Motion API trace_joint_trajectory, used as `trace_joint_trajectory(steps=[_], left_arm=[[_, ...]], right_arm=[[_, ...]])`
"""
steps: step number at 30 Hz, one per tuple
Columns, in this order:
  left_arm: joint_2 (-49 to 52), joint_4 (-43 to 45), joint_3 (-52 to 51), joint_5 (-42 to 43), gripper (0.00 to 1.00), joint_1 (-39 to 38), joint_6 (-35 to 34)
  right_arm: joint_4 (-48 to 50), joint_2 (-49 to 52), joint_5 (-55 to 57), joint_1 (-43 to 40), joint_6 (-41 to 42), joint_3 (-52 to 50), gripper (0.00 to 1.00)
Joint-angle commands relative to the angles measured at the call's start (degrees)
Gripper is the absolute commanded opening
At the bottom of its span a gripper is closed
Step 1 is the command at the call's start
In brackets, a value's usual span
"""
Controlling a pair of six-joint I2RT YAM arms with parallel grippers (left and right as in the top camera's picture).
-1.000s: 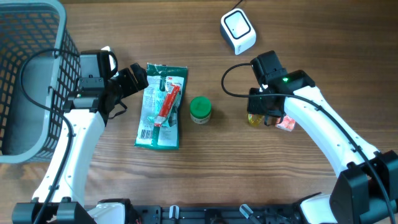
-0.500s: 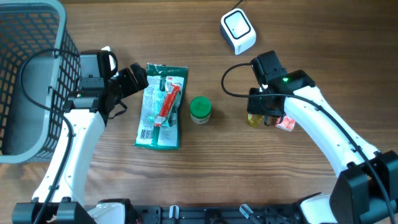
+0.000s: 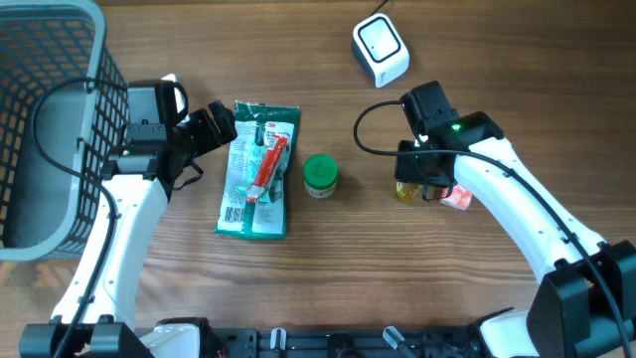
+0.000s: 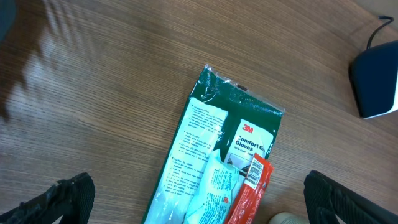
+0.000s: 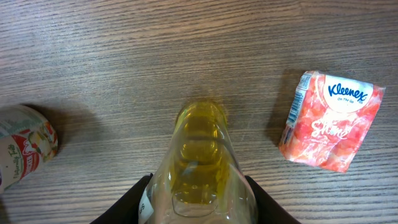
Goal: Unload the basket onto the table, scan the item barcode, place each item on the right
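My right gripper (image 3: 421,180) (image 5: 199,208) is shut on a clear bottle of yellow liquid (image 5: 201,163) (image 3: 405,190), one black finger against each side of it. The bottle's far end rests close to the wooden table. No barcode shows on it; only the edge of a white label shows by the left finger. The white barcode scanner (image 3: 381,50) (image 4: 375,79) stands at the back of the table, beyond the bottle. My left gripper (image 3: 213,123) (image 4: 208,205) hangs open over the top end of a green glove packet (image 3: 257,169) (image 4: 219,163), holding nothing.
A jar with a green lid (image 3: 320,175) (image 5: 22,149) stands between the packet and the bottle. A pink tissue pack (image 3: 457,198) (image 5: 330,121) lies just right of the bottle. A grey plastic basket (image 3: 102,60) fills the far left.
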Motion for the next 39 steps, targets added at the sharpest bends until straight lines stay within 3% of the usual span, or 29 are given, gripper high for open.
trace_joint_trajectory(steps=[1,4,12,22,28,33,36,39], left_arm=[[-0.7,0.2,1.0,0.6,1.0,0.2,0.3],[-0.7,0.2,1.0,0.6,1.0,0.2,0.3],[-0.7,0.2,1.0,0.6,1.0,0.2,0.3],[-0.7,0.2,1.0,0.6,1.0,0.2,0.3],[-0.7,0.2,1.0,0.6,1.0,0.2,0.3],[-0.7,0.2,1.0,0.6,1.0,0.2,0.3],[-0.7,0.1,1.0,0.6,1.0,0.2,0.3],[-0.7,0.2,1.0,0.6,1.0,0.2,0.3]], right_arm=[[-0.1,-1.5,-0.1,0.2,0.0,-0.4,0.32],[-0.1,-1.5,0.0,0.2,0.0,-0.4,0.41],[0.0,-1.5,0.4,0.2,0.0,-0.4,0.48],[1.4,-1.5,1.0,0.2,0.0,-0.4,0.49],[2.2,-1.5,1.0,0.2,0.0,-0.4,0.63],[2.4,-1.5,1.0,0.2,0.1,-0.4,0.54],[2.1,-1.5,1.0,0.2,0.1,-0.4,0.41],[2.3,-1.5,0.8,0.2,0.1,-0.4,0.39]])
